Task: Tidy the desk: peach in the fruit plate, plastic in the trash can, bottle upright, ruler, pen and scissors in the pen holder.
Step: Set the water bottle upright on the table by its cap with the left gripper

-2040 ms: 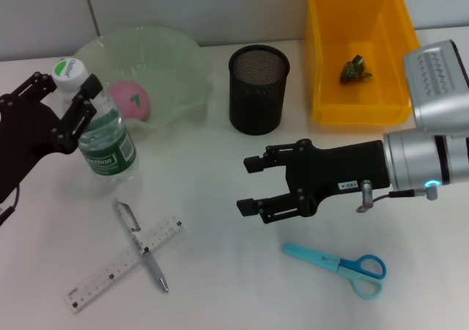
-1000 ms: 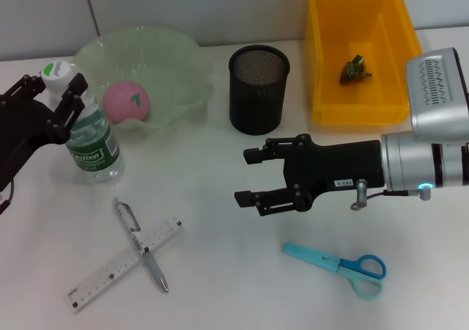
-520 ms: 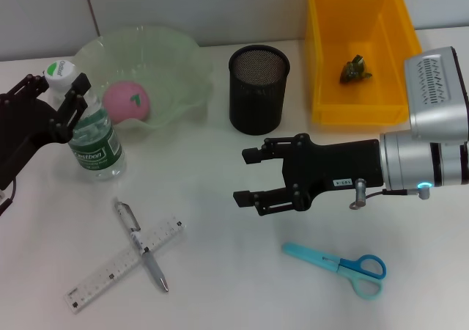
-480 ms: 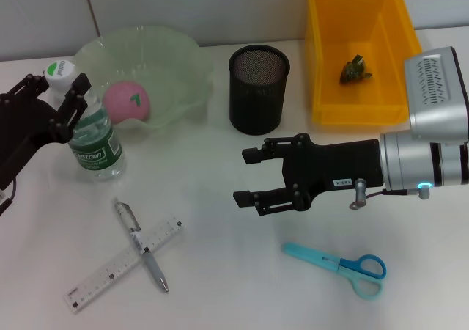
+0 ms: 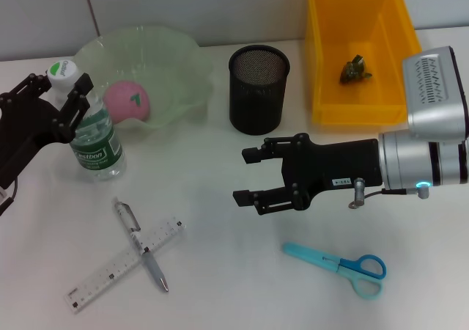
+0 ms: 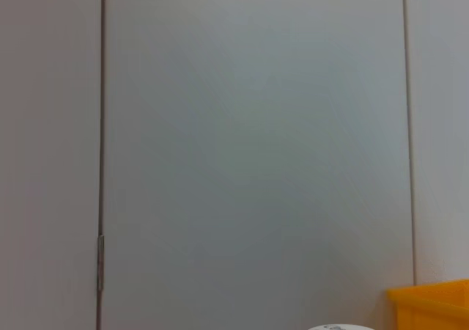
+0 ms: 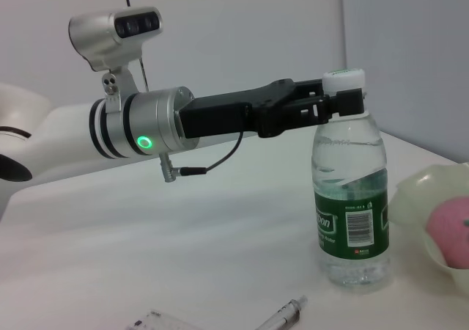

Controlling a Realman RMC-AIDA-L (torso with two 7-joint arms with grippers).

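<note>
The clear water bottle point(image 5: 93, 137) with a green label stands upright on the table, left of the green fruit plate point(image 5: 183, 55); it also shows in the right wrist view point(image 7: 352, 205). My left gripper point(image 5: 60, 94) is shut on its neck just under the white cap, which the right wrist view point(image 7: 333, 104) also shows. The pink peach point(image 5: 129, 100) lies in the plate. The crumpled plastic point(image 5: 355, 69) lies in the yellow bin point(image 5: 326, 59). The ruler point(image 5: 110, 273) and the pen point(image 5: 141, 246) lie crossed at the front left. The blue scissors point(image 5: 341, 265) lie at the front right. My right gripper point(image 5: 244, 176) is open and empty, mid-table above the scissors.
The black mesh pen holder point(image 5: 259, 88) stands empty between plate and bin. The left wrist view shows only the wall, a corner of the bin point(image 6: 432, 304) and the top edge of the white cap.
The left gripper carried the bottle to the left and brought it from tilted to upright, then nudged it slightly right. The right gripper drifted a little to the left.
</note>
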